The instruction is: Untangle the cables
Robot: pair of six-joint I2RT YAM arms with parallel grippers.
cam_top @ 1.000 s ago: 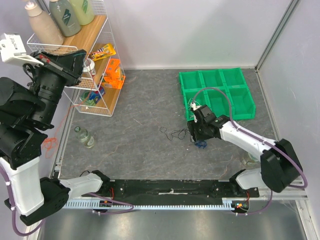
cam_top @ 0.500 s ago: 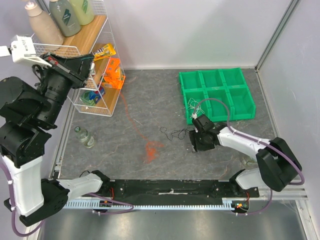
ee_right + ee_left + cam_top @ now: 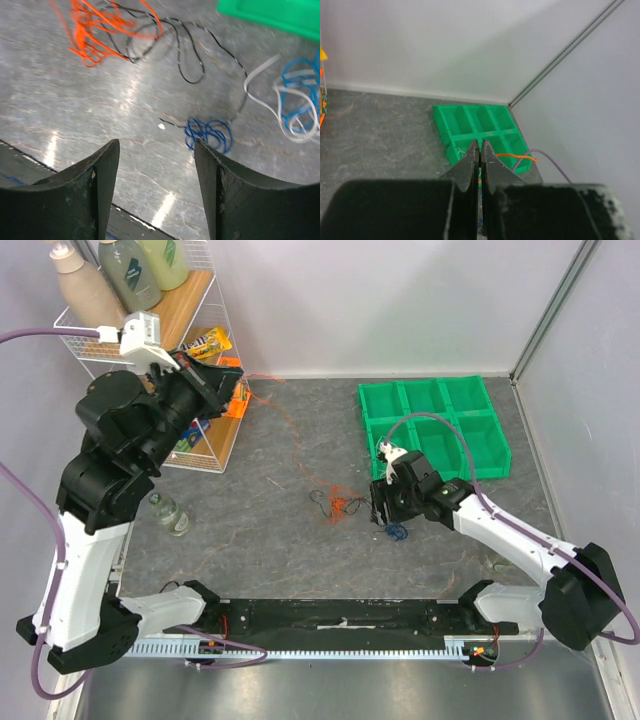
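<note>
**Orange cable runs from raised left arm to the tangle at mid-table**

The left fingers (image 3: pixel 470 167), pressed tight together, pinch the orange cable (image 3: pixel 345 504) high over the far left of the table (image 3: pixel 270 540), beside a wire shelf (image 3: pixel 185 302) stocked with bottles. From there the cable descends as one thin line across the table to a loose orange bunch lying near the middle. In the left wrist view a short orange stretch shows just to the right of the closed tips, with the green tray (image 3: pixel 432 416) beyond.

The right fingers (image 3: pixel 97 195) stand wide apart with nothing between them, poised over the table just beside the tangle. A small bunch of blue cable (image 3: pixel 207 134) lies just beyond the right-hand fingertip in the right wrist view. The black cable (image 3: pixel 187 57) loops from the orange bunch, where strands of the two cross, toward the blue one. Off to the right the white cable (image 3: pixel 260 70) lies mixed with more blue loops, close to the edge of the green tray
</note>
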